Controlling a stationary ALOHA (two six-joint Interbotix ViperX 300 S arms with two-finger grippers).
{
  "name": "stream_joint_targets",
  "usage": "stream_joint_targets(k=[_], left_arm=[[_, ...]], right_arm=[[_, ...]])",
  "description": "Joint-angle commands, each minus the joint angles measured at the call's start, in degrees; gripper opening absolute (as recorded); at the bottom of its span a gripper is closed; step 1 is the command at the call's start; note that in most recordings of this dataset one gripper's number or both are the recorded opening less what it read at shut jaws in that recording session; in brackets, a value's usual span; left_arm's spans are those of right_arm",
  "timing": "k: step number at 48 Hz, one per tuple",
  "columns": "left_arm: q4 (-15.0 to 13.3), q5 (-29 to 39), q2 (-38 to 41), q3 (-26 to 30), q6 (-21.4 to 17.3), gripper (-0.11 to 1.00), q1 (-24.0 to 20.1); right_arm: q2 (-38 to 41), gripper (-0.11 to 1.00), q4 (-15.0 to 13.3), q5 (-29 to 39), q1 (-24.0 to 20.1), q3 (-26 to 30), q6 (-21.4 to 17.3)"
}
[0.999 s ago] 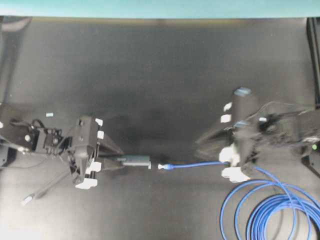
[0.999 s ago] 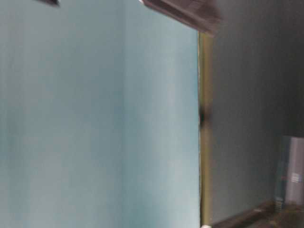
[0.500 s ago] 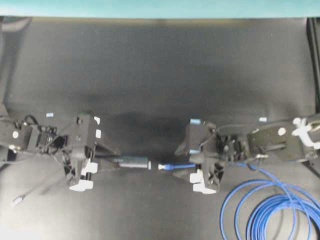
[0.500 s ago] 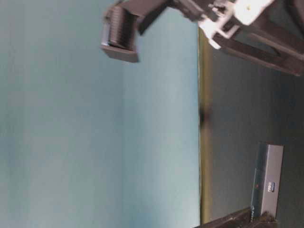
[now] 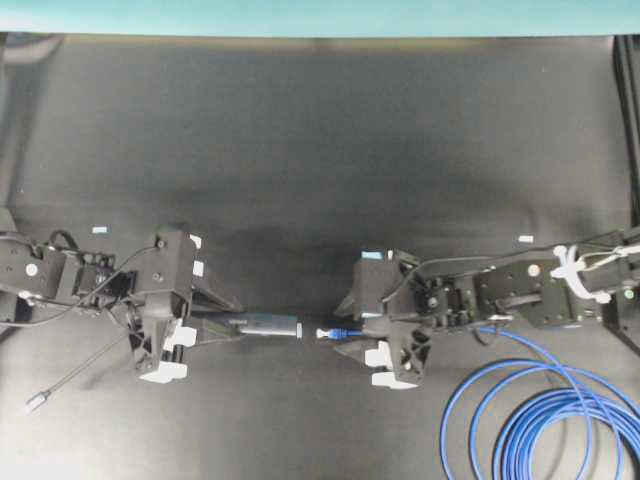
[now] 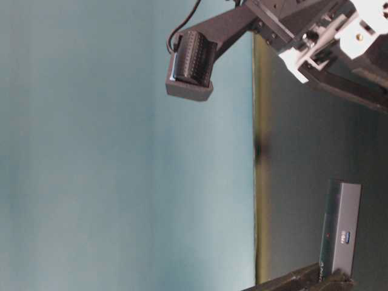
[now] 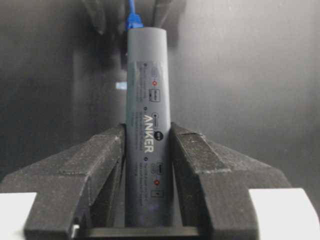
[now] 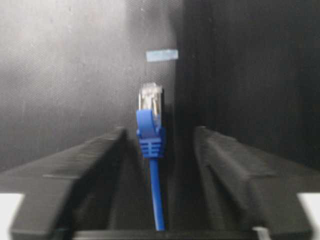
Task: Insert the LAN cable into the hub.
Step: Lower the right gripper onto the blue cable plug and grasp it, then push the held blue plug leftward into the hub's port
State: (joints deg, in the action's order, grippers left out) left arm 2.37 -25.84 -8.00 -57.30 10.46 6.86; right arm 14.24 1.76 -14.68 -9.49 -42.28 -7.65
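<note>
Black matting covers the tabletop (image 5: pixel 320 130), with a teal wall along its far edge and a wide bare stretch between that edge and the two arms working near the front edge. At the left, the left gripper (image 5: pixel 205 327) is clamped on the hub (image 5: pixel 265 323), a slim grey bar lying level and pointing toward the right; in the left wrist view its two black fingers (image 7: pixel 102 155) press both long sides of the bar. Printed on the hub's top face is "ANKER" in white, along with small port icons and tiny red marks (too small to read). The hub's thin grey cord (image 5: pixel 80 372) trails toward the front left corner and ends in a small silver plug (image 5: pixel 37 402). The LAN cable (image 5: pixel 530 420) lies coiled at the front right corner, and its clear plug (image 5: pixel 325 333) with blue boot sits just beside the hub's free end, a small gap between them. The right gripper (image 5: pixel 352 335) straddles the cable just behind the boot; in the right wrist view its fingers (image 8: pixel 90 160) stand apart on either side of the blue line, not touching it. Small pale tape marks (image 5: pixel 99 229) dot the matting.
</note>
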Motion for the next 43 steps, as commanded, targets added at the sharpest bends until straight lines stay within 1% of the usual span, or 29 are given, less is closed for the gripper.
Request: stream_joint_targets(k=[1,4,6,12,18,25,34,43], left_arm=[[0.2,-0.2,-0.8,1.0,0.1,0.28,0.1],[0.2,0.0,-0.7,0.9,0.0,0.28,0.1],[0.2,0.4,-0.8,0.9,0.0,0.28,0.1],[0.2,2.7,-0.8,1.1,0.0,0.28,0.1],[0.1,4.8,-0.9,1.7,-0.4,0.28,0.1],[0.2,6.9,-1.0,2.8,-0.7,0.28,0.1],[0.2,7.3,-0.9,3.4,-0.8,0.28,0.1],[0.2,7.6,-0.8,3.5,-0.6,0.28,0.1]], right_arm=[[0.5,0.37,-0.1,-0.4,-0.5,0.3,0.4],[0.4,0.21,0.1,-0.4,-0.6,0.0,0.2],[0.3,0.13,0.4,-0.4,-0.6,-0.4,-0.4],[-0.6,0.13,2.9,-0.5,-0.6,-1.2,-1.7],[-2.5,0.13,4.1,-2.1,-0.6,-1.1,-3.3],[-5.8,0.13,4.4,-4.5,-0.6,-0.4,-4.5],[-6.2,0.13,4.5,-5.0,-0.6,0.4,-4.8],[-6.2,0.13,4.5,-5.8,-1.1,0.4,-6.1]])
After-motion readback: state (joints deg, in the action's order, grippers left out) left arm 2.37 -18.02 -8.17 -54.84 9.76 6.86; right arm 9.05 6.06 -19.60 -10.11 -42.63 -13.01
